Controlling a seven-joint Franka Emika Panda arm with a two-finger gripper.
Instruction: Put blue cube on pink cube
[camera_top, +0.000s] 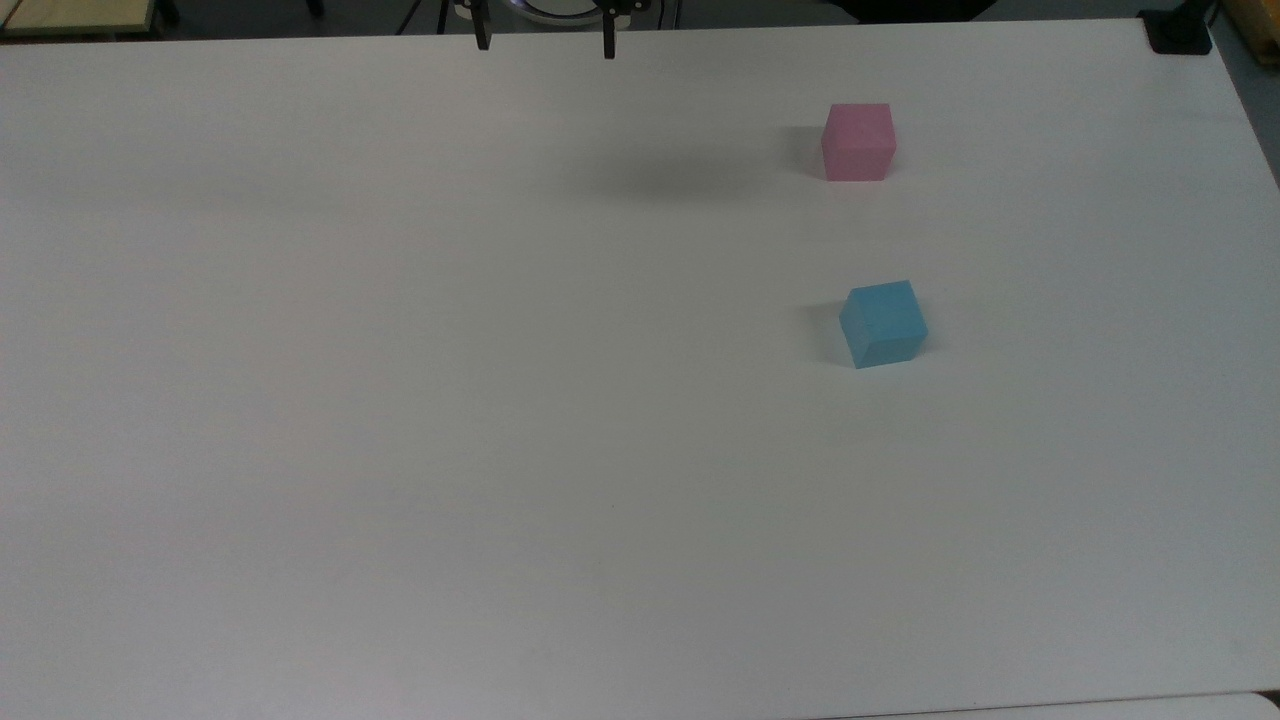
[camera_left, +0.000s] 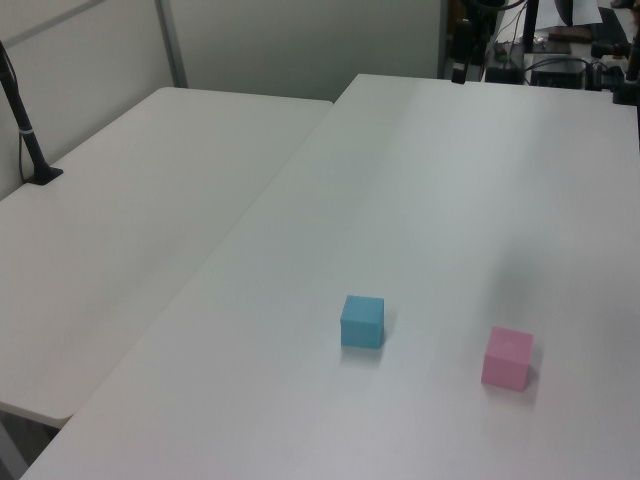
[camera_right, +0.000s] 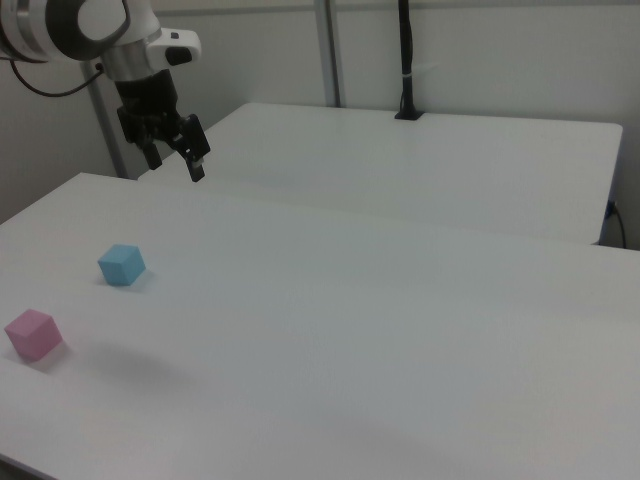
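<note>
In the right view the arm reached down from 10 o'clock, its fingers (camera_right: 174, 160) spread wide, empty, high above the counter (camera_right: 400, 330). The pink cube (camera_right: 33, 333) sat at 8 o'clock, the blue cube (camera_right: 121, 265) near it, apart.

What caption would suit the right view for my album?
A robot arm's open gripper hangs above a white table near a blue cube and a pink cube.

Blue cube (camera_top: 884, 322): light sky-blue, matte, flat on white surface, right of centre in top view, slightly rotated. Pink cube (camera_top: 858, 141): pale pink, matte, upper right in top view, well apart from blue.
</note>
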